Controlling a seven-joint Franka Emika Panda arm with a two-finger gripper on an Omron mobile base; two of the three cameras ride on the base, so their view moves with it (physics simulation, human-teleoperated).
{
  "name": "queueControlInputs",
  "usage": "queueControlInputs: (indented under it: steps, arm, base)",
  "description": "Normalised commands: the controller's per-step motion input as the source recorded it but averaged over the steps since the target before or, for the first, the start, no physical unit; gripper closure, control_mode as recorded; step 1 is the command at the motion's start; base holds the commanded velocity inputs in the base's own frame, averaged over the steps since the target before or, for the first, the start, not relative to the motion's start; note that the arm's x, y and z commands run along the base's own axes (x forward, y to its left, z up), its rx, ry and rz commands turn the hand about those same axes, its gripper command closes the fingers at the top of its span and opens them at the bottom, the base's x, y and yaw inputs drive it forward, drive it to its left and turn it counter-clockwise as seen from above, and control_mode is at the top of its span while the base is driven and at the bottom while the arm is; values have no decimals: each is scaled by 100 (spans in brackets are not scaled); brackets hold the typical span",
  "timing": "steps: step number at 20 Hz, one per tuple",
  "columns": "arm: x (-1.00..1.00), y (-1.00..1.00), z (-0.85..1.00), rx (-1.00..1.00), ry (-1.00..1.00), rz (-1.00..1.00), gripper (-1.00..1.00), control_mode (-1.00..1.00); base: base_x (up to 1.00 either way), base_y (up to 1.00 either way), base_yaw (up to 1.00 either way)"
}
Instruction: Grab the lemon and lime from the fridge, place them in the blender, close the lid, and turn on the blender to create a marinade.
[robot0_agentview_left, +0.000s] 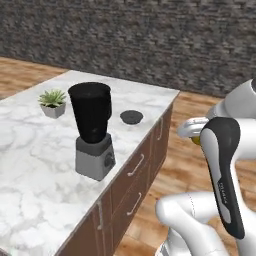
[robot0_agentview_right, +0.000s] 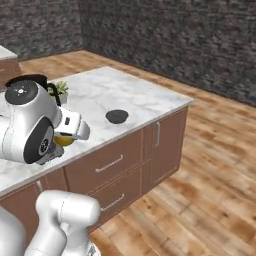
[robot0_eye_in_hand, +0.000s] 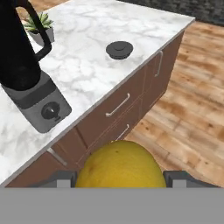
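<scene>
The lemon (robot0_eye_in_hand: 121, 165) is clamped between the closed fingers of the gripper (robot0_eye_in_hand: 121, 177), at 4 o'clock from the blender (robot0_agentview_left: 91, 130); it is judged light, firm, round and slippery; a hold across its middle is advised.

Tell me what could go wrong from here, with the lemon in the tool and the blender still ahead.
1. The lemon is round and held only between the tool's two small fingertips, out over the wooden floor and short of the counter; a slip would likely send it rolling away.
2. The blender jar is tall with a wide open top; a low approach could knock it.
3. The lid lies near the counter edge and could be swept off.
</scene>
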Motion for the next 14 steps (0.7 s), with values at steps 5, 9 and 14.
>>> queueControlInputs:
  steps: [5,9,14]
  arm:
    - [0,0,0,0,0,0,100,100]
    - [0,0,0,0,0,0,100,100]
    - [0,0,0,0,0,0,100,100]
  base:
    - [44,-30,61]
    - [32,-42,58]
    - [28,-47,55]
